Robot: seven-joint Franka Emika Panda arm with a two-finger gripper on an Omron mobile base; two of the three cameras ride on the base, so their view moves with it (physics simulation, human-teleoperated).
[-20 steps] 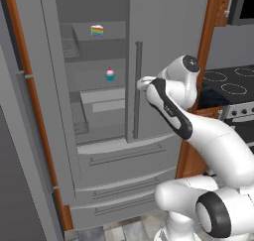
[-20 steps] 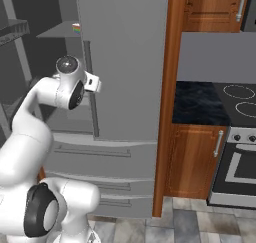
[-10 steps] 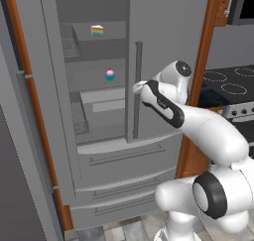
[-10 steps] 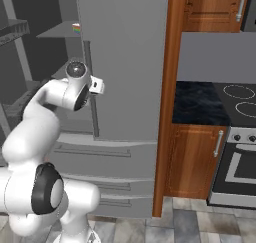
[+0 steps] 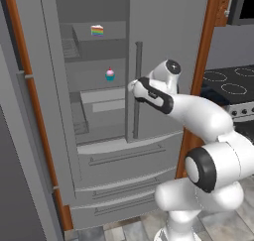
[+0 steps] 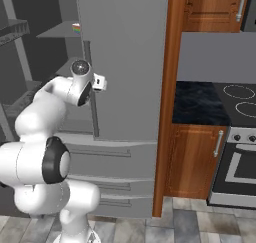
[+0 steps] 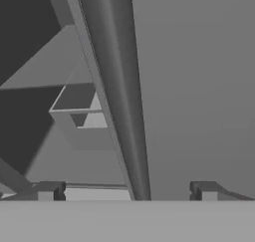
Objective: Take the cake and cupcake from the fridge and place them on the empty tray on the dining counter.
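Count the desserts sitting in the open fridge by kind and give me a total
Cake slices, rainbow layers, upper shelf: 1
Cupcake, pink frosting, shelf below: 1
Total: 2

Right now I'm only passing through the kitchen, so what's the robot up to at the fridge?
The fridge has its left door swung open, with the cake on an upper shelf and the cupcake a shelf lower. The white arm has its gripper open and empty, its fingertips either side of the closed right door's vertical handle. Neither dessert has been picked up yet.
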